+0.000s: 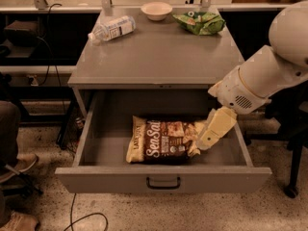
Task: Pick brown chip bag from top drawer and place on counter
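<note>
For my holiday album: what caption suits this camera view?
Robot's gripper inside the open top drawer, at the brown chip bag's right end, below the counter.

Speckled terrazzo floor [240,211] with a black cable [72,209]; dark shelving [29,44] behind; dim warm light.

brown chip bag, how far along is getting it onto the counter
Done: the top drawer is open. Now: the claw is at the right end of the brown chip bag, which lies flat inside. Left: lift it out and set it on the counter.
</note>
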Robot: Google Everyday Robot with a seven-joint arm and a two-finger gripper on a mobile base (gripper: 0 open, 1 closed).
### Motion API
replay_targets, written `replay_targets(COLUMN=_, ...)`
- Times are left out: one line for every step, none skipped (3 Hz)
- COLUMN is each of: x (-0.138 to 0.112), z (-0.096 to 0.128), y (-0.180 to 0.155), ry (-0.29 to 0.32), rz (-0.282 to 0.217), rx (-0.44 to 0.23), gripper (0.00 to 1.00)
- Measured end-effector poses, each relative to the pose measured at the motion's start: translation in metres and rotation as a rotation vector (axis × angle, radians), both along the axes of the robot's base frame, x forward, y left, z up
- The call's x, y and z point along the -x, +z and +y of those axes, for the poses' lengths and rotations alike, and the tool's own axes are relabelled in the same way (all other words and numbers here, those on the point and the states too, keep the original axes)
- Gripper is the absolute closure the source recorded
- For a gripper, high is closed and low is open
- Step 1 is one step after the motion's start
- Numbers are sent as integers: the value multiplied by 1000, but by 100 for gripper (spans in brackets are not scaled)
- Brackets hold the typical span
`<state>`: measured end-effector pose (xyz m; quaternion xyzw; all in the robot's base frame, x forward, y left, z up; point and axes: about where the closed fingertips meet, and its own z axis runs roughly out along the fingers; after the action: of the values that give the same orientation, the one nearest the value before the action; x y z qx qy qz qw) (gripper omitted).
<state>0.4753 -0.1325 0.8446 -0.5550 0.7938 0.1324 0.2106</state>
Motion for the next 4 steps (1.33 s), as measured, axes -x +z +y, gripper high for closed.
replay_targets(x=-6, z=4, y=-25, ry=-28, rz=12, rx=-26, gripper=0)
replay_targets(x=-22, z=14, y=-67, ry=-98, rz=-1, rx=-15, gripper=0)
replay_targets(x=-45, z=19, y=-103, ry=-176, rz=-51, rx=5, gripper=0)
replay_targets(x=-68, z=27, y=-124, ry=-210, rz=-117, rx=0, gripper=0)
